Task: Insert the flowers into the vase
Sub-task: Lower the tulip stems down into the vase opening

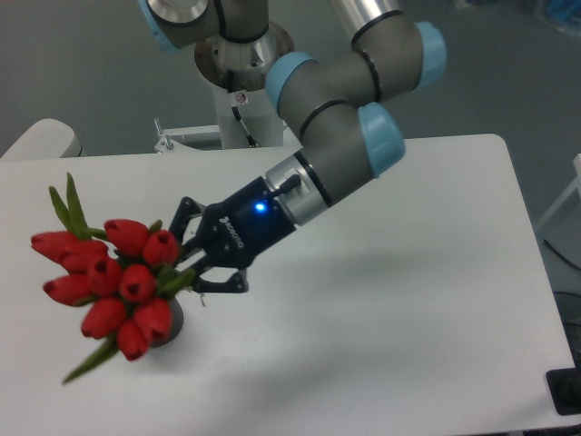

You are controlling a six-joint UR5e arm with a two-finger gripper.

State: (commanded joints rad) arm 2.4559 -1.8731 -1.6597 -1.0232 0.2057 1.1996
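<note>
End effector [192, 257] clamped on flowers [109, 286] (red buds, green stems, pointed leaves), bunch mostly hiding vase [171, 320].

The arm [345, 100] was grey and silver with pale blue joint caps; its black gripper [195, 259] showed a small blue light.
</note>
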